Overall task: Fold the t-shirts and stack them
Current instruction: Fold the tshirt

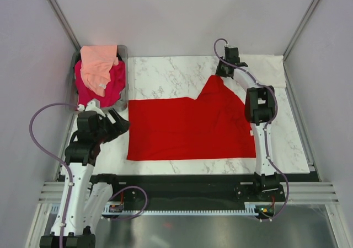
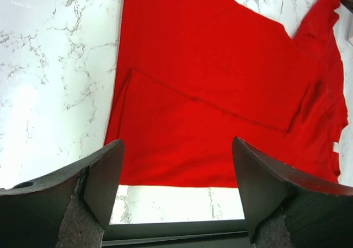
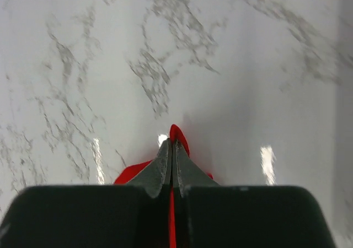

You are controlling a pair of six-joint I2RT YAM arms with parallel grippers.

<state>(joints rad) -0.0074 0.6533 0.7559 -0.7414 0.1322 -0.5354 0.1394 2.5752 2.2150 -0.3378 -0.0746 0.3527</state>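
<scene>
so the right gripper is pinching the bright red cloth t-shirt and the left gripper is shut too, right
No, the left gripper is open, jaws wide apart beside the bright red cloth t-shirt, as the left wrist view shows. The right gripper is indeed pinching that shirt.

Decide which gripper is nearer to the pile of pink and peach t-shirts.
Left. The left gripper is open just in front of the pile; the right gripper is across the table, shut on a far corner of the red t-shirt.
</scene>
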